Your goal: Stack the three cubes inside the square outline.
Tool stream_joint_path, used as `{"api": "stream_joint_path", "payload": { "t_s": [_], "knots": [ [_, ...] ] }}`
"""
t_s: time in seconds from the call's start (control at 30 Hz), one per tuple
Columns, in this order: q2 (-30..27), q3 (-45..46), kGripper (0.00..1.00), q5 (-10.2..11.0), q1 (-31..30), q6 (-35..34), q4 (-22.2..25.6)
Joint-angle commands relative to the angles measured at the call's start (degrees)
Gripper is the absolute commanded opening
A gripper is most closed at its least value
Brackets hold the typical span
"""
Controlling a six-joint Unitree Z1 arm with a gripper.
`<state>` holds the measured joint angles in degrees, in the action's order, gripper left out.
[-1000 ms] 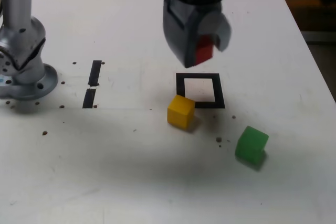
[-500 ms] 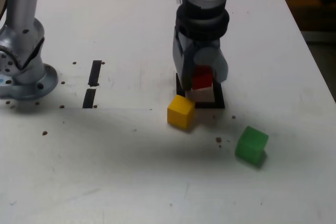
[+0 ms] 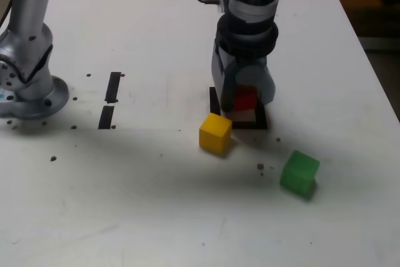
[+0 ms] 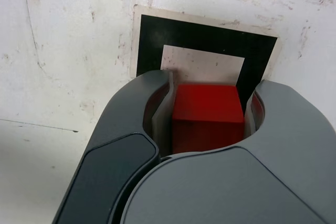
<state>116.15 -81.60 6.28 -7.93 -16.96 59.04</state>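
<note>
Evidently the jaws [image 4: 208, 98] are closed around the red cube [image 4: 207, 111], over the square outline [image 3: 261, 117]; its height is hard to judge. Centre it, lower gently, release evenly, avoiding the yellow cube [image 3: 215, 134].

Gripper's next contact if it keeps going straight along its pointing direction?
Likely the tabletop inside the square outline, met by the red cube between the jaws of the gripper. Remaining clearance is unclear; the yellow cube looks just off that line.
</note>
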Motion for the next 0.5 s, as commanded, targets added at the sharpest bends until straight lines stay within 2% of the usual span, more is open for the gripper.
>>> {"api": "stream_joint_path", "payload": {
  "t_s": [0.0,0.3,0.37,0.47],
  "knots": [
    [0.5,-0.1,0.14,0.1,0.0,0.0,-0.2],
    [1.4,0.4,0.26,-0.6,0.0,0.2,-0.1],
    [1.6,0.5,0.34,-0.8,0.0,0.4,0.0],
    [1.6,1.0,0.56,-1.0,0.0,0.3,0.4]
  ]
}}
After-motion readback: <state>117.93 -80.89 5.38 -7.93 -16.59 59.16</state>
